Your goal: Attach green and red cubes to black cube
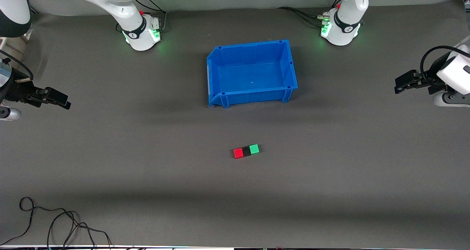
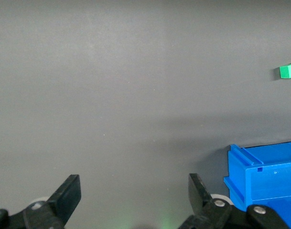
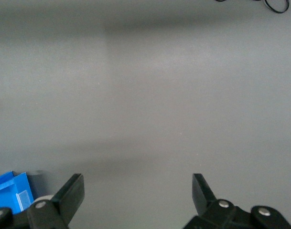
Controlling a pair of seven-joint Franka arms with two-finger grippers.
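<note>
Lying in one short row on the grey mat of the bench (image 1: 147,162), the three small cubes are seen touching face to face: the small matte black cube (image 1: 246,151) is set in the middle, the small red cube (image 1: 238,153) against its side toward the right arm's end of the bench, and the small green cube (image 1: 254,148) against its side toward the left arm's end. Such a placement is judged to be the wanted result, since both coloured cubes are joined to the black one, and the task appears to be complete or nearly so.

The row is placed nearer to the front camera than the open blue plastic bin (image 1: 252,95), which is seen to hold nothing; it seems to play no part in this arrangement.

The left pincer (image 1: 403,84) is held over the left arm's end of the bench, well apart from the cubes, with its fingers (image 2: 69,193) spread wide and nothing between them. The right pincer (image 1: 55,97) is held over the right arm's end, likewise well apart, its fingers (image 3: 72,191) spread and nothing pinched. Both arms are judged to be parked clear so that the joined row is left undisturbed.

From the left wrist view only the green cube is made out, near the bin's corner.

A loose black cable (image 1: 55,224) is left lying at the bench edge nearest the front camera.
</note>
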